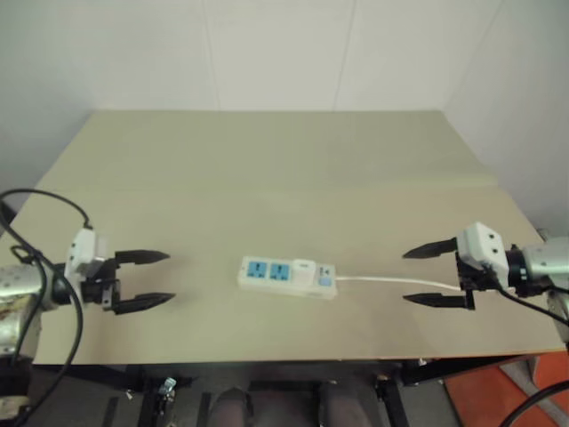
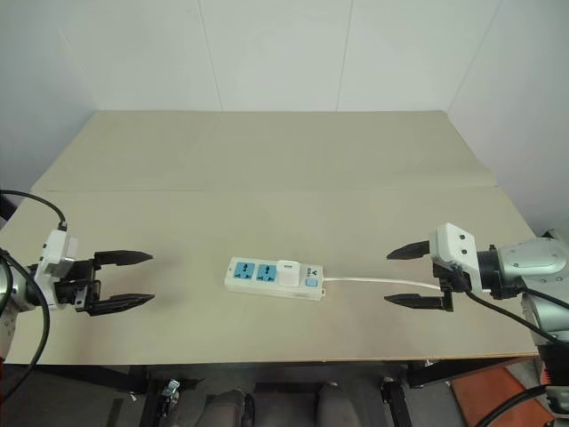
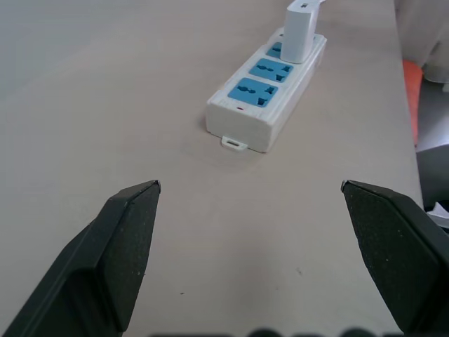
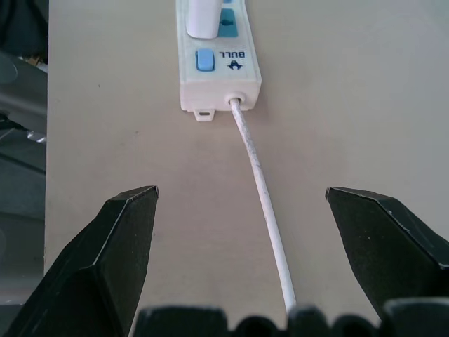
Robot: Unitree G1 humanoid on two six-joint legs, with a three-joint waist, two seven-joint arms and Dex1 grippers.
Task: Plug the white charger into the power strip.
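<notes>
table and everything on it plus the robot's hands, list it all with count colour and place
long white rectangular power strip: one, white with blue socket faces, lying near the middle of the table toward its near edge
small white cube-shaped charger: one, white, standing plugged in on the strip, next to its blue switch; two blue sockets beside it are free
thin white cord: one, white, running from the strip's switch end toward the robot's right
flat beige table: one, beige, carrying the strip
left hand: one, black fingers, open, off the strip's free end, holding nothing
right hand: one, black fingers, open, over the cord side, holding nothing
</notes>
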